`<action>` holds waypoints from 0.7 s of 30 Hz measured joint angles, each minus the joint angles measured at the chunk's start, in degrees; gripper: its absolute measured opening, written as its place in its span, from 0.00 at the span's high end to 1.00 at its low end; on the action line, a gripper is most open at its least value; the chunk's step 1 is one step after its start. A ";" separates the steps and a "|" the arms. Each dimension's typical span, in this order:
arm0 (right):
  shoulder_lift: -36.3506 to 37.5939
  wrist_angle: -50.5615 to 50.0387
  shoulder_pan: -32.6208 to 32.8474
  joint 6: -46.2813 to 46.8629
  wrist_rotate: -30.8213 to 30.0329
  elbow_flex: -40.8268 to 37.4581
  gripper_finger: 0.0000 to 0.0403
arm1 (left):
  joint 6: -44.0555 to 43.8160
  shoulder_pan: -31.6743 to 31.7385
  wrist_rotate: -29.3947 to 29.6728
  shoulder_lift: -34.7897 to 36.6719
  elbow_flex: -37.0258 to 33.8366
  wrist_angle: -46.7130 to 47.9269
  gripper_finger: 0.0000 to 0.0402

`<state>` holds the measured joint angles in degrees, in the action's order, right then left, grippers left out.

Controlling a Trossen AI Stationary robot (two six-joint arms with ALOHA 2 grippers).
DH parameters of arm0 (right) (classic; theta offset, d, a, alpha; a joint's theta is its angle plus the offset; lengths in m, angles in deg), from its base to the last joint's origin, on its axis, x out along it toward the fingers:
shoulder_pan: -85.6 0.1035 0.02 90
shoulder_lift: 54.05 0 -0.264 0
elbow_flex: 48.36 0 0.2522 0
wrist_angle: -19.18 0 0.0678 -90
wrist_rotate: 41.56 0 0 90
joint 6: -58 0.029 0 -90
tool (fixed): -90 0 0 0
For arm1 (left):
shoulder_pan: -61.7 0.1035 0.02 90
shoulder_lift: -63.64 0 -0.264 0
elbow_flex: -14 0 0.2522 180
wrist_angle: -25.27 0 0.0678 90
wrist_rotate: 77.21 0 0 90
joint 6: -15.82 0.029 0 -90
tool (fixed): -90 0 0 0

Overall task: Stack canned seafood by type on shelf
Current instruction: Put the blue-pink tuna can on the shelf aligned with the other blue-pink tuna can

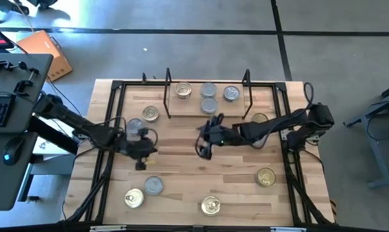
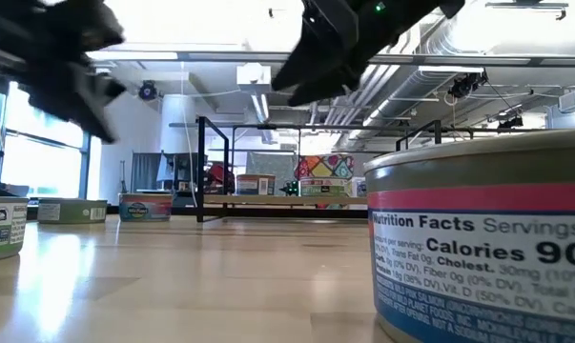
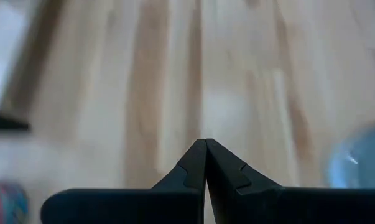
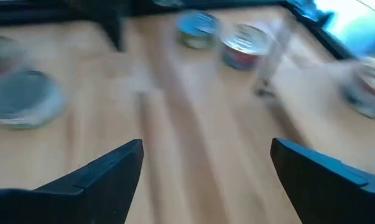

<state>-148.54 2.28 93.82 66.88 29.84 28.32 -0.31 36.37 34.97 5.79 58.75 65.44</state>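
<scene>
**Shelf partly filled, most tins still out on the table**

From above, the shelf [image 1: 207, 96] sits at the far side of the table [image 1: 181, 154], with four tins on it: a gold-lidded one [image 1: 184, 89] at the left end, two grey-lidded ones [image 1: 208, 89] [image 1: 209, 106] in the middle, one nearer than the other, and a silver one [image 1: 231, 93] to the right. I can't tell whether any of these sits on top of another. Off the shelf are a gold tin [image 1: 150, 114] and a grey tin [image 1: 135, 125] just left of it, a tin [image 1: 259, 119] partly hidden under the right arm, and four more along the near side: gold [image 1: 135, 198], grey [image 1: 153, 185], gold [image 1: 211, 206] and gold [image 1: 266, 176]. So I'd judge the sorting under halfway done. The right gripper [image 1: 204, 144] hangs over bare wood mid-table; the left gripper [image 1: 141, 156] moves over the left side.

At table level, a big tin [image 2: 482, 238] fills the near right and the shelf shows far behind; both arms hang clear of the wood.

The left wrist view shows its fingers [image 3: 190, 171] pressed together on nothing.

The right wrist view shows its fingers [image 4: 103, 174] spread wide, empty, with blurred tins and wood beyond.
</scene>
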 joint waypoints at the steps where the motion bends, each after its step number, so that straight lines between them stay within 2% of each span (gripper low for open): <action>1: -1.19 2.86 0.58 -0.59 0.87 -0.37 0.15 | -3.34 -1.90 -0.04 0.68 0.00 2.21 1.00; 4: -5.26 12.71 2.30 -4.32 3.11 -0.75 0.16 | -12.23 -8.32 0.00 1.66 -0.02 5.01 1.00; 11: -16.18 31.54 3.83 -7.69 8.47 -0.82 0.16 | -36.39 -24.35 -0.19 -1.70 0.00 0.56 1.00; 16: -19.89 35.52 3.60 -9.13 8.70 -0.82 0.16 | -55.69 -35.46 -0.07 -7.91 1.54 -4.77 1.00; 21: -20.24 35.96 2.44 -10.95 8.69 -0.82 0.16 | -71.08 -41.52 0.30 -15.33 5.66 -8.20 1.00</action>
<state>-168.78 38.24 96.26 55.93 38.53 27.51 -71.39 -5.15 35.27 -9.54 64.41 57.24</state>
